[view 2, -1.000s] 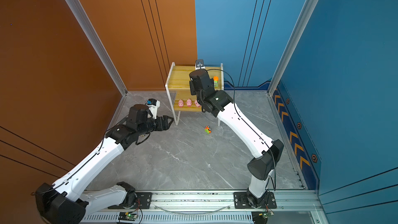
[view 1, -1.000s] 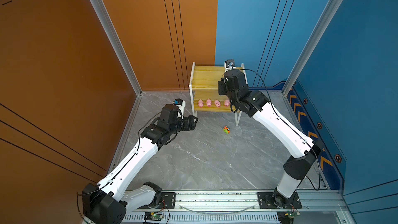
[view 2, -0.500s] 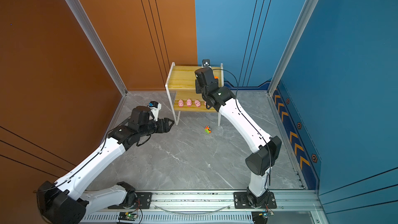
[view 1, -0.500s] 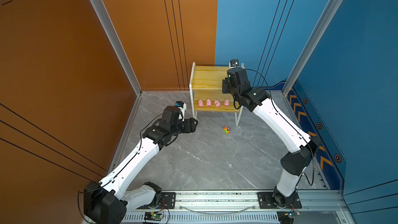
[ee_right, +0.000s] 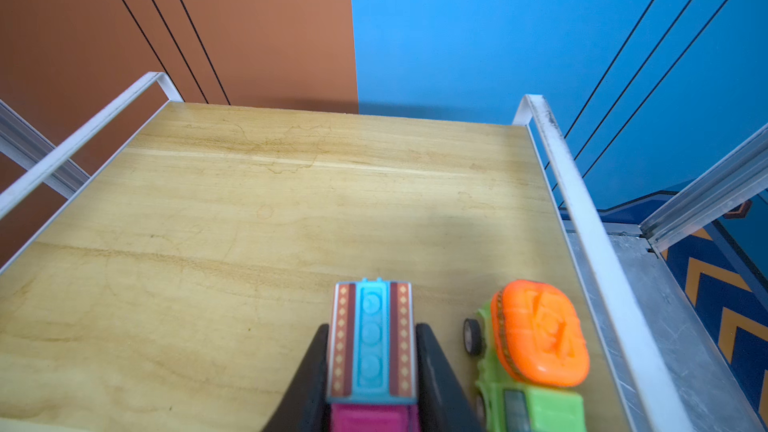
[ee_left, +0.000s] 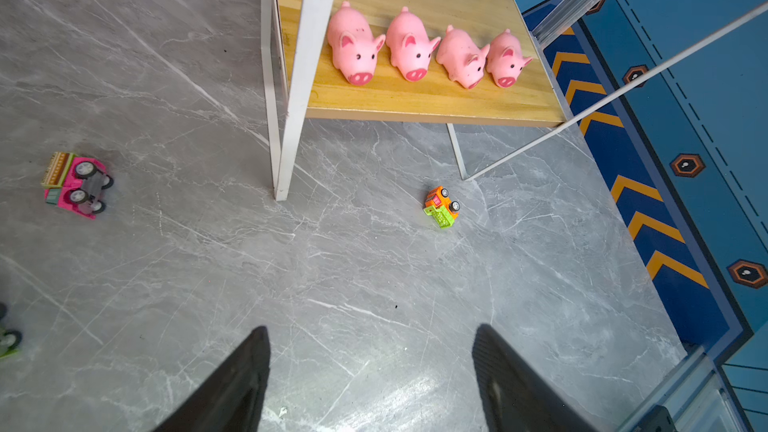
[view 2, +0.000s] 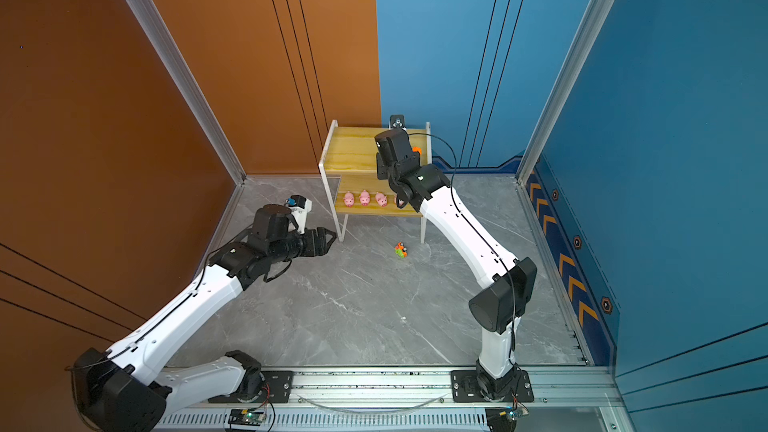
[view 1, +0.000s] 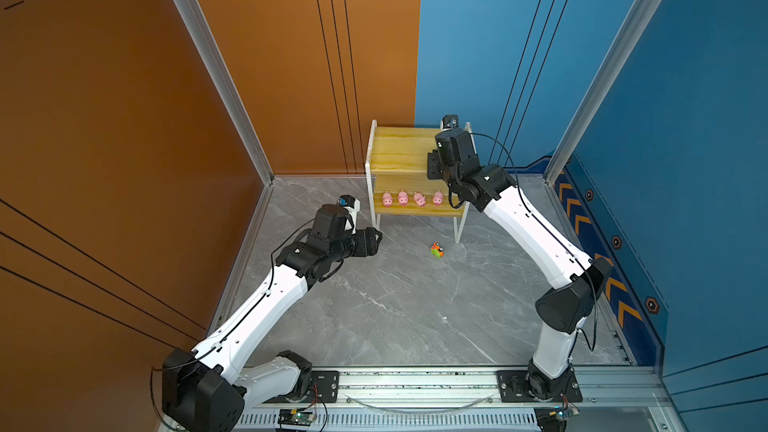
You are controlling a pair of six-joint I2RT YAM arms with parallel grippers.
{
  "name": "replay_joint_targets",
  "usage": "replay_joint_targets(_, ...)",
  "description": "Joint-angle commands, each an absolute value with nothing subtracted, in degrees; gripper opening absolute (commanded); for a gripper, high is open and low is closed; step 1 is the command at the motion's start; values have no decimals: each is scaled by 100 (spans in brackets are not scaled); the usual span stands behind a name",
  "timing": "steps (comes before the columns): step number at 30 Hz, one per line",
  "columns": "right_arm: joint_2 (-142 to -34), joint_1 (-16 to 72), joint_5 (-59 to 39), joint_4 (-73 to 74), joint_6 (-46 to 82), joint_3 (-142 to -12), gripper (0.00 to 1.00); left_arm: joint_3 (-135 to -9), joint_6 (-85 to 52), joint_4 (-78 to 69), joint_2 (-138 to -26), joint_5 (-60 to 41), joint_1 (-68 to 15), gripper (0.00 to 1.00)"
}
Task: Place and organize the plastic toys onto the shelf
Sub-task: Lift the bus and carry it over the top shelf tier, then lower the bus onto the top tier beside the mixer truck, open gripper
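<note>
The shelf (view 1: 399, 151) (view 2: 353, 151) stands at the back, with a row of several pink pigs (view 1: 411, 198) (view 2: 365, 198) (ee_left: 415, 47) on its lower board (ee_left: 415, 97). My right gripper (ee_right: 372, 328) is shut on a pink car with a blue top (ee_right: 371, 347), low over the top board (ee_right: 249, 222). Beside it a green car with an orange top (ee_right: 536, 334) (view 2: 417, 150) rests on that board by the right rail. My left gripper (view 1: 376, 238) (view 2: 332, 238) (ee_left: 370, 330) hangs open and empty above the floor, near the shelf's front left leg.
An orange and green car (view 1: 436, 250) (view 2: 401, 250) (ee_left: 441, 207) sits on the grey floor before the shelf's front right leg. In the left wrist view a pink car (ee_left: 77, 184) lies on its side, and part of a green car (ee_left: 8, 340) shows at the frame's edge.
My right gripper has shifted a little to the right over the top board, still holding the pink car. The left arm has barely moved and its gripper stays open.
</note>
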State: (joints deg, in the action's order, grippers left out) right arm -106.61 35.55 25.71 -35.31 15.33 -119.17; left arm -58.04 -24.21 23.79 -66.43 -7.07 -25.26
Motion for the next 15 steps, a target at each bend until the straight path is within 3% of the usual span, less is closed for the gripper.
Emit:
replay_joint_targets(1, -10755, 3533, 2604, -3752, 1627, -12110, 23, -5758, -2364, 2364, -6671, -809, -2526, 78)
replay_joint_targets(6, -10810, 3537, 2641, -3814, 1626, -12138, 25, -5753, -2382, 2351, -6680, -848, -2510, 78)
replay_joint_targets(15, -10840, 3558, 2628, -3814, 1534, -12314, 41, -5748, -2391, 2328, -6688, -883, -2505, 78)
